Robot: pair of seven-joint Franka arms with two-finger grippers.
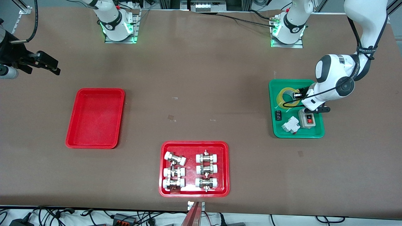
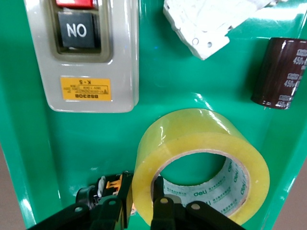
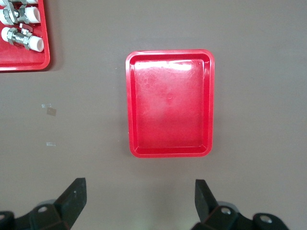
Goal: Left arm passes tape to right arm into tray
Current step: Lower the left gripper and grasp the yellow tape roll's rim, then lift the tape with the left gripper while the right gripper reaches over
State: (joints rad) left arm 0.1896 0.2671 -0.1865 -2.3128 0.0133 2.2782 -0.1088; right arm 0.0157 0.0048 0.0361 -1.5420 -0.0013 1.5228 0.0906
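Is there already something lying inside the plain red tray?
No, the right wrist view shows the plain red tray holding nothing, and the tape sits in the green tray.
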